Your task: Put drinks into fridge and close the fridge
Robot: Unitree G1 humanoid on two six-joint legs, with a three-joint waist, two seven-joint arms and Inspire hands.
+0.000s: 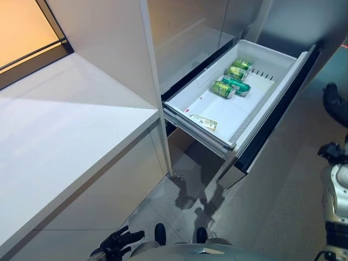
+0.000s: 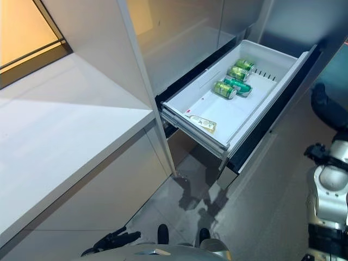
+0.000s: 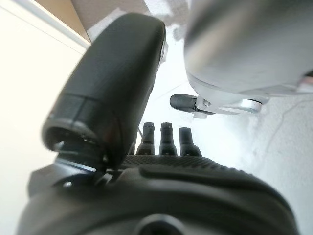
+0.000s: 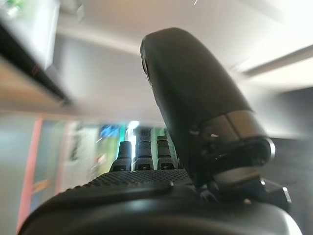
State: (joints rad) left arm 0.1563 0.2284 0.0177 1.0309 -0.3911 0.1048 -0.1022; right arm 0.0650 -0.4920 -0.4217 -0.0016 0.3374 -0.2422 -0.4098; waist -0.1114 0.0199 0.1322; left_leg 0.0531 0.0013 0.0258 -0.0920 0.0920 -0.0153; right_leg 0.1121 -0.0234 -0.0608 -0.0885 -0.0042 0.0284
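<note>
Standing pulled out at far right, the fridge drawer (image 1: 283, 81) already holds the green drink cans (image 1: 232, 80). Left hand (image 1: 119, 241) hangs low, fingers relaxed and empty; right hand (image 4: 146, 191) likewise released. Closing remains: push the drawer front inward.

Item count: four green cans (image 1: 224, 89) in one open fridge drawer (image 1: 283, 62); one flat packet (image 1: 204, 122) in the same drawer; one white counter (image 1: 60, 130).
</note>
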